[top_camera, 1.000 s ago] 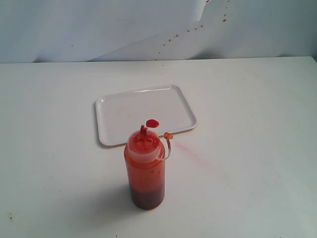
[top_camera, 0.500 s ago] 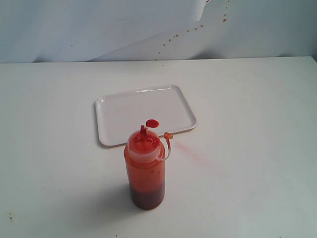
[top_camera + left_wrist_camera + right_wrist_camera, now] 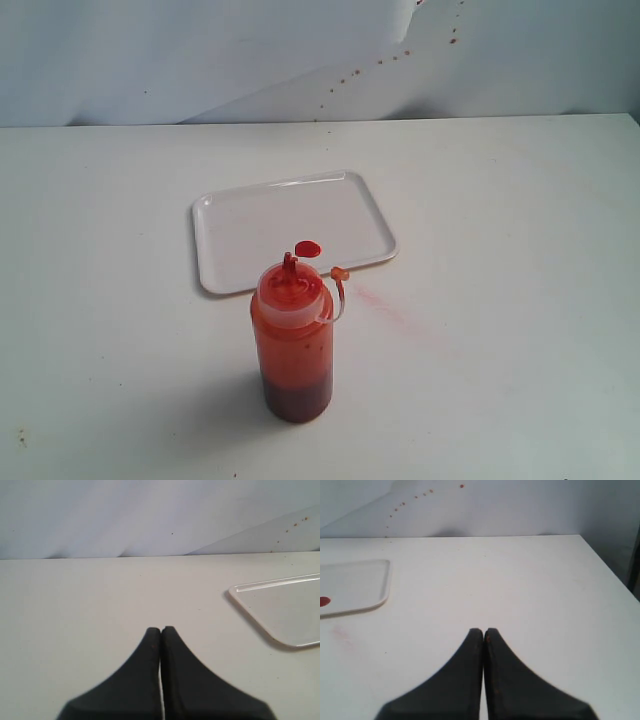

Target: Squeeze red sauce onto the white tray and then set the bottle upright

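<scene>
Bottle: is stood upright on white table near tray bearing sauce blob; wall is spattered; left gripper, right gripper are closed, empty.

Bright, even, diffuse light w/ a slightly cool cast. Bottle throws a faint soft shadow to its left on the table. Mild glare on far rim of white tray. Ext. view sharp; left gripper & right gripper blur near the lens.

White table, pink smear, speckled backdrop
</scene>
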